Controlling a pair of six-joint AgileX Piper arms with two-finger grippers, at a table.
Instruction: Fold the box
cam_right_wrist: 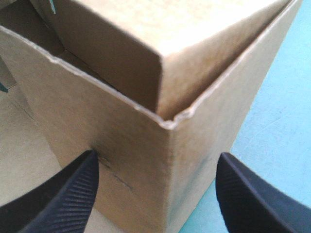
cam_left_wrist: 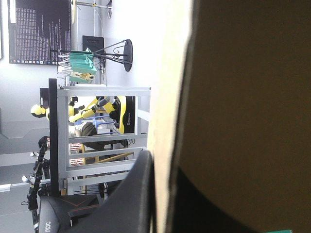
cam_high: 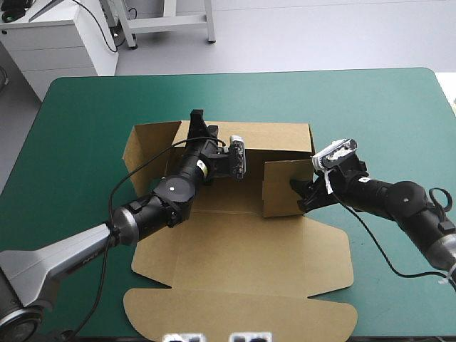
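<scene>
Half done, by the look of it: the brown box (cam_high: 249, 249) sits at the middle of the teal-green table (cam_high: 85, 107), some walls up and the lid flat.

The back wall (cam_high: 274, 137) stands upright, the right side wall (cam_high: 283, 187) is raised against it to form a corner, and the left side flap (cam_high: 146, 146) leans outward, not yet tucked. The lid (cam_high: 242, 313) lies flat toward the near edge. The left gripper (cam_high: 198, 121) reaches over the back wall, and its black fingers (cam_left_wrist: 138, 194) are all but closed, pinching the board's top edge between them. The right gripper (cam_high: 301, 196) faces the raised right corner with its fingers (cam_right_wrist: 68, 194) spread wide, one to each side and gripping nothing. Judged remaining: seat the left side, tuck the wall flaps, and secure the right corner.
</scene>
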